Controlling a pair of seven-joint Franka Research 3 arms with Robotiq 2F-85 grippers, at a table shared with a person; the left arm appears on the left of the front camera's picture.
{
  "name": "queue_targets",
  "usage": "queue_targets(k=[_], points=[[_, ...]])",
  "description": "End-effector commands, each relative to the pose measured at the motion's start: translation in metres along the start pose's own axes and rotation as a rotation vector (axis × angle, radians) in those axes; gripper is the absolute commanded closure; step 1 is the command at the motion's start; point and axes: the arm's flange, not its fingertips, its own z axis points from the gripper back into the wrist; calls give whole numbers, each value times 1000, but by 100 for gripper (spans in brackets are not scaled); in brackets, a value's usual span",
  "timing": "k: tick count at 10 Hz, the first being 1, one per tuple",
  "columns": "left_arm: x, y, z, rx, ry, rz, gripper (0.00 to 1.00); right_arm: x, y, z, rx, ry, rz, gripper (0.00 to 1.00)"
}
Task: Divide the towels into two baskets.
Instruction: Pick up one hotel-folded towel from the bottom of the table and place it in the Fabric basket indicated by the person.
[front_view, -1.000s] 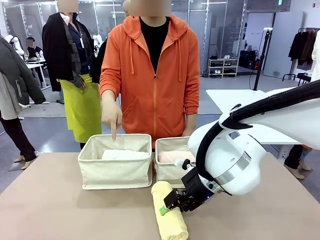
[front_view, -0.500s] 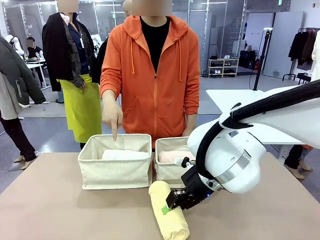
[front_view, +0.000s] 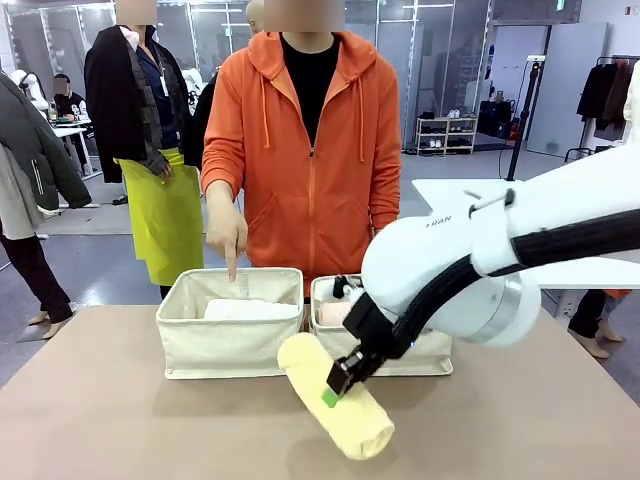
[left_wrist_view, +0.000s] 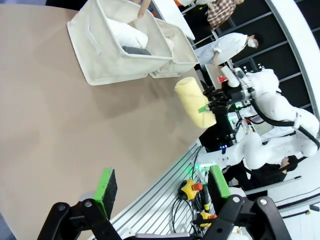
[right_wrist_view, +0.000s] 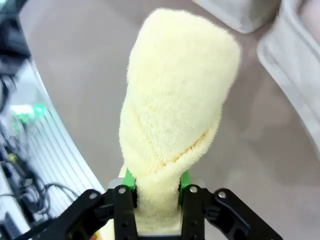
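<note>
Towel (front_view: 335, 405), pale yellow fluffy roll, pinched at its middle by right hand (front_view: 338, 382).

Front and wrist views, shared table (front_view: 120, 420)

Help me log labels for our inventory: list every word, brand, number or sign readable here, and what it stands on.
Small dark print on the white right robot arm: too small to read.
Cream canvas baskets: no print visible.
Pale yellow rolled terry towel: no label visible.

Towel (front_view: 335, 398) before two side-by-side baskets (front_view: 232, 340)
</note>
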Motion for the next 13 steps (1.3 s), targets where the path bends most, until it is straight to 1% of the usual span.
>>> queue_targets(k=[1,2,3,4,5,9,10,11,12,13], points=[[-1,-6,2,-13,-11,9,7,23,24,21,-76,26,173,84],[-1,-6,2,-13,-11,9,7,27,34,21,-99,89,301,84],[-1,-6,2,-13,-11,9,7,27,40,20,-125,100,388,84],[-1,-6,2,-13,-11,9,7,16,46,18,-143,87,417,84],[-1,-6,2,-13,-11,9,7,24,41,25,-116,90,307,84],[-1,-6,2,-13,-11,9,7,24,41,25,-116,90,307,84],[-1,-6,2,-13,-11,9,7,22,33,26,-127,105,330,64],[-1,-6,2,-13,-11,9,7,43,39,31,-194,101,494,64],[-1,-6,2,-13,-11,9,7,77,44,46,-234,78,609,64],[-1,-6,2,-13,-11,9,7,102,47,51,-244,117,696,64]])
